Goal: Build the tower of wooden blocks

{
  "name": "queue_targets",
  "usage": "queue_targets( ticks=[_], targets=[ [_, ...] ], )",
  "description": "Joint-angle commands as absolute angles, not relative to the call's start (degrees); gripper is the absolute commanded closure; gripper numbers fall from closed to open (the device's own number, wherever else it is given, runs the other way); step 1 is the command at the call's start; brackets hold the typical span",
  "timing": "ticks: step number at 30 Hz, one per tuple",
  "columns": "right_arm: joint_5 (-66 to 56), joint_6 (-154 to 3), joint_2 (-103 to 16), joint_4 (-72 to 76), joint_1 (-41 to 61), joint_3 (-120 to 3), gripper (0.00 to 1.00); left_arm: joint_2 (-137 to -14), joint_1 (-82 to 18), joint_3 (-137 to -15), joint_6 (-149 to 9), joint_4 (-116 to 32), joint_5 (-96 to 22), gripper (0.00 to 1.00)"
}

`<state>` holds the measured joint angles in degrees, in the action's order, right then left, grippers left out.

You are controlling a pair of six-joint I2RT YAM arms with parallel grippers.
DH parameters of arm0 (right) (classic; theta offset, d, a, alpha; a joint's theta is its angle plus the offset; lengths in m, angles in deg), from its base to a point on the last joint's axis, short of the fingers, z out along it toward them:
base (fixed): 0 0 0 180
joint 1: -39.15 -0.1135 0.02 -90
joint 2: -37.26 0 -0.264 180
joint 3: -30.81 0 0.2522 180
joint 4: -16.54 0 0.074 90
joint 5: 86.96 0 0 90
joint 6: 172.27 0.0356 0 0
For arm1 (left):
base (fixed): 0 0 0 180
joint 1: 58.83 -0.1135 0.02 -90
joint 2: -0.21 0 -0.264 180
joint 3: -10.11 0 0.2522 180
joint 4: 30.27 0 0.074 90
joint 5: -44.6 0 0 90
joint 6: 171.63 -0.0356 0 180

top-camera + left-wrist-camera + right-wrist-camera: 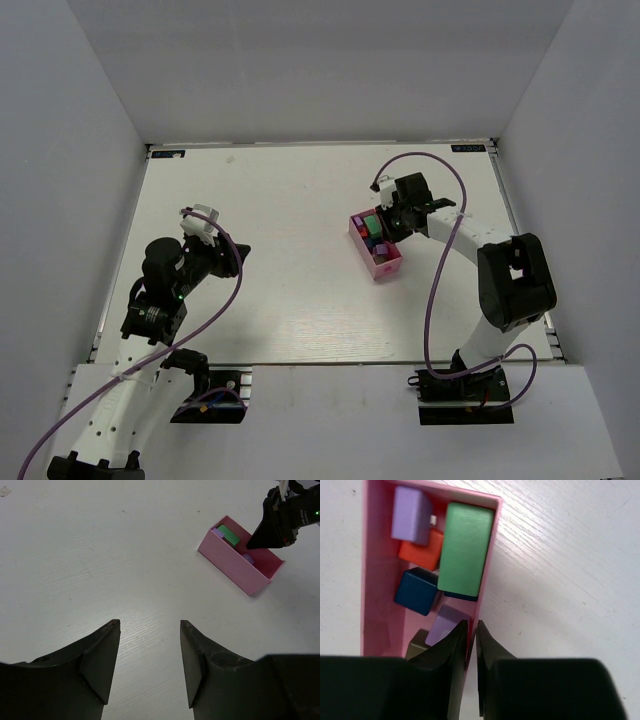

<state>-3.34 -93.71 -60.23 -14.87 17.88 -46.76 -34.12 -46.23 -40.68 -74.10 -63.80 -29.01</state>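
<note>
Reaches right pincer (471,625) down, narrowed onto pink tray (372,580) wall beside wood blocks (465,550); hovers left pincer (150,623) part-open, empty, over surface (100,555).

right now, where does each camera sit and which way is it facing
top external: above and behind the bases, looking down on the table; both arms, left claw and right claw show.
left wrist: on the left arm, facing across the table to the pink tray; its open fingers frame the bottom.
right wrist: looking down into the tray at the blocks; its fingers straddle the tray's wall.
shared: all three see the pink tray.
</note>
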Motion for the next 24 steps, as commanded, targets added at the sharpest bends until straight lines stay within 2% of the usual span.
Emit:
queue_targets(
  ticks=[1,6,16,24],
  targets=[
    [-2.9,-94.0,-60.5,-14.4,17.6,-48.5,0.83,-34.0,-46.0,-42.6,-74.0,-64.2,-28.0,0.39],
    [-4.0,-94.0,-59.4,-14.9,17.4,-49.0,1.00,-34.0,-46.0,-42.6,-74.0,-64.2,-28.0,0.40],
    [2.7,-98.6,-54.2,-12.7,14.7,-48.5,1.00,-34.0,-46.0,-42.6,-74.0,-64.2,-27.5,0.43],
    [25.2,-108.1,-50.5,-1.6,8.7,-44.9,1.00,-34.5,-46.0,-42.6,-74.0,-63.6,-26.9,0.43]
  ],
)
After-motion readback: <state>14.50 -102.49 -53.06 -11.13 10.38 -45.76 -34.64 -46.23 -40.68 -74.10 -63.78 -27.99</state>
